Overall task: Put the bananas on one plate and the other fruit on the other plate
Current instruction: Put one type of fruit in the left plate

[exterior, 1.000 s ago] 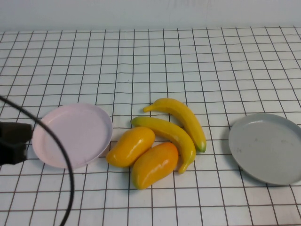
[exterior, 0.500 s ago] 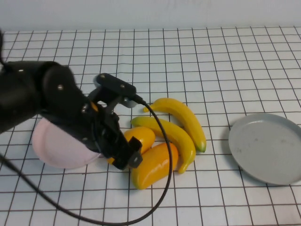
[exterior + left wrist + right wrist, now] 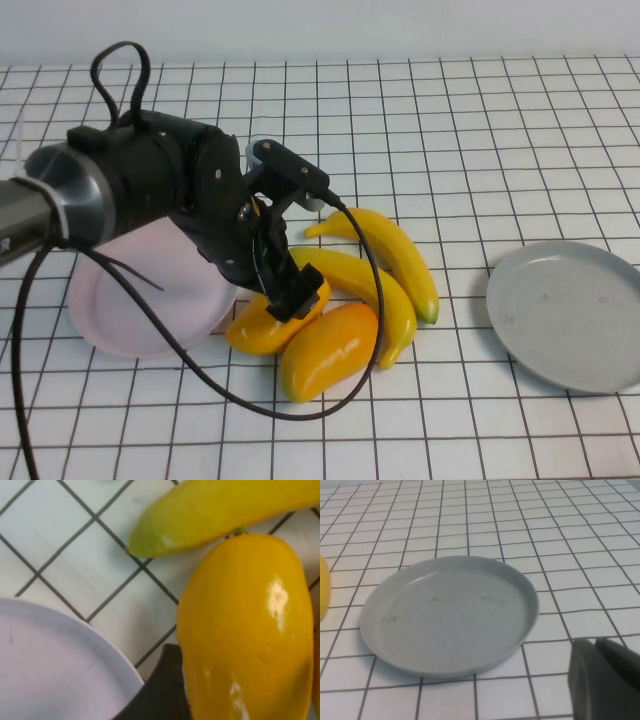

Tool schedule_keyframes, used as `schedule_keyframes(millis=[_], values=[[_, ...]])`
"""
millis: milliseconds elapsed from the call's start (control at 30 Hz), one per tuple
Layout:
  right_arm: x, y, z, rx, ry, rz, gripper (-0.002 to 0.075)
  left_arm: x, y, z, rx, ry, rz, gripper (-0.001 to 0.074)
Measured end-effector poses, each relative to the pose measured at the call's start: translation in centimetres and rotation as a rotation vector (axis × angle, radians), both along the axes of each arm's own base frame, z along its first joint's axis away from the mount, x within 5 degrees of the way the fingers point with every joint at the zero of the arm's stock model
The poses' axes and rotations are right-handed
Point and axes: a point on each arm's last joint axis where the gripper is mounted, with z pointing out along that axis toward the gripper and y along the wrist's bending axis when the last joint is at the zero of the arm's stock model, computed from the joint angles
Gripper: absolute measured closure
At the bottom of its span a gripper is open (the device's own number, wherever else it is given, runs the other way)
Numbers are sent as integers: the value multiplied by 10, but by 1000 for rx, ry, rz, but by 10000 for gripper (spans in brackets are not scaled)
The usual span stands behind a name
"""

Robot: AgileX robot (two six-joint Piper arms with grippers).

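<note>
Two orange-yellow mangoes lie at the table's middle: the left mango (image 3: pixel 258 322) and the right mango (image 3: pixel 330 348). Two bananas lie behind them, the near one (image 3: pixel 372 288) and the far one (image 3: pixel 395 250). My left gripper (image 3: pixel 290 292) is open, low over the left mango (image 3: pixel 247 630), with one finger (image 3: pixel 160 692) beside it. A banana tip (image 3: pixel 200 515) lies just past it. The pink plate (image 3: pixel 120 310) is partly hidden under my left arm. The grey plate (image 3: pixel 570 315) stands empty at the right. My right gripper (image 3: pixel 596 642) is shut beside the grey plate (image 3: pixel 445 615).
The left arm's black cable (image 3: pixel 200 375) loops over the table in front of the pink plate. The pink plate's rim (image 3: pixel 65 670) lies close to the left mango. The table is a white cloth with a black grid.
My left arm has swung in from the left edge, over the pink plate, and has come to sit over the left mango. The fruits and plates have not moved.
</note>
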Motion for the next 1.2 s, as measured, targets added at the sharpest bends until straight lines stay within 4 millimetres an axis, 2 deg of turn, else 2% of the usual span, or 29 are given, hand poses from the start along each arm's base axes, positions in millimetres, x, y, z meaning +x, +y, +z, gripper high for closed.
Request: schedule_keyframes(millis=[333, 467, 533, 633, 767, 867, 933, 1000, 1100, 1200], values=[[0, 0, 0, 0, 0, 0, 742, 11, -7, -39, 36, 64, 6, 76], [0, 0, 0, 0, 0, 0, 742, 13, -8, -46, 44, 74, 10, 148], [0, 0, 0, 0, 0, 0, 742, 16, -9, -41, 45, 58, 15, 195], [0, 0, 0, 0, 0, 0, 742, 24, -10, -25, 60, 25, 16, 195], [0, 0, 0, 0, 0, 0, 742, 30, -6, 17, 100, -37, 55, 195], [0, 0, 0, 0, 0, 0, 742, 30, 13, 44, 94, -70, 136, 195], [0, 0, 0, 0, 0, 0, 742, 34, 36, 48, 81, -72, 219, 195], [0, 0, 0, 0, 0, 0, 742, 38, 63, 40, 76, -62, 320, 195], [0, 0, 0, 0, 0, 0, 742, 40, 100, 12, 98, -28, 445, 195], [0, 0, 0, 0, 0, 0, 742, 36, 117, -8, 105, -2, 493, 195]])
